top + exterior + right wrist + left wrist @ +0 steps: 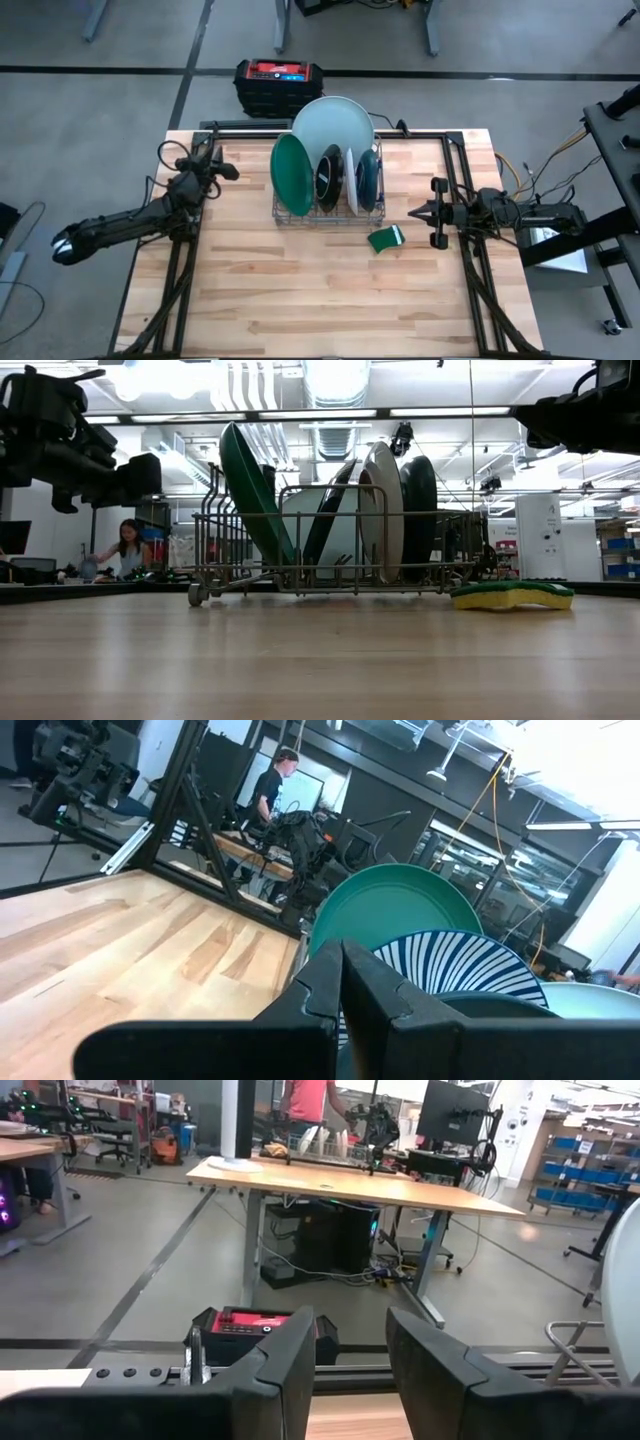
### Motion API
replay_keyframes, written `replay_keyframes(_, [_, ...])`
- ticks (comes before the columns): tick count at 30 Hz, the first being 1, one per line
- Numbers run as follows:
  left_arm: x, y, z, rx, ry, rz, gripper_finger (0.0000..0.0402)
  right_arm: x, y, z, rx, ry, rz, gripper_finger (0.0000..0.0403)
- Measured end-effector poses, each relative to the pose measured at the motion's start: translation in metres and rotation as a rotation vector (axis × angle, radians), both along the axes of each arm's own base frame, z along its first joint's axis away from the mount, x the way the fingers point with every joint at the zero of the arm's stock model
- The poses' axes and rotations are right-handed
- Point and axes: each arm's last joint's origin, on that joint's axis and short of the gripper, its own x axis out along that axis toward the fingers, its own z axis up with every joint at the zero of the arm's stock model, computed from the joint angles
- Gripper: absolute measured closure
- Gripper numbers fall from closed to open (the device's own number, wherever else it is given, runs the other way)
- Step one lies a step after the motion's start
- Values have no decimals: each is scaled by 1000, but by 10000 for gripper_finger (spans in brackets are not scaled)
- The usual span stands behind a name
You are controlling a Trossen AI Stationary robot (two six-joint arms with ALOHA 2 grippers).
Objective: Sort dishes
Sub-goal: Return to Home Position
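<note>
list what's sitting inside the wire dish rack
Five plates stand on edge in the dish rack: bright green plate, dark plate, thin white plate, dark teal plate, and a large pale plate across the back, its lower part covered by the others.

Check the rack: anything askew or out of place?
The green plate at the dish rack's left end and the dark plate next to it lean opposite ways. The sponge lies loose beside the rack. Nothing looks spilled or broken.

High camera looks straight down on the whole table; low camera sits at tabletop height, facing the room. Both share the wire rack at centre frame; right wrist camera views its plates close up
</note>
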Motion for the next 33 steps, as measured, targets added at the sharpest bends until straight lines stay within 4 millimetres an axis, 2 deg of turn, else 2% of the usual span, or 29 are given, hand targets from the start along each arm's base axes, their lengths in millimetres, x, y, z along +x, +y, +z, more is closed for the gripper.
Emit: replay_keyframes(33, [4,2,-7,-32,62,0,286,0,0,0,5,0,1,403])
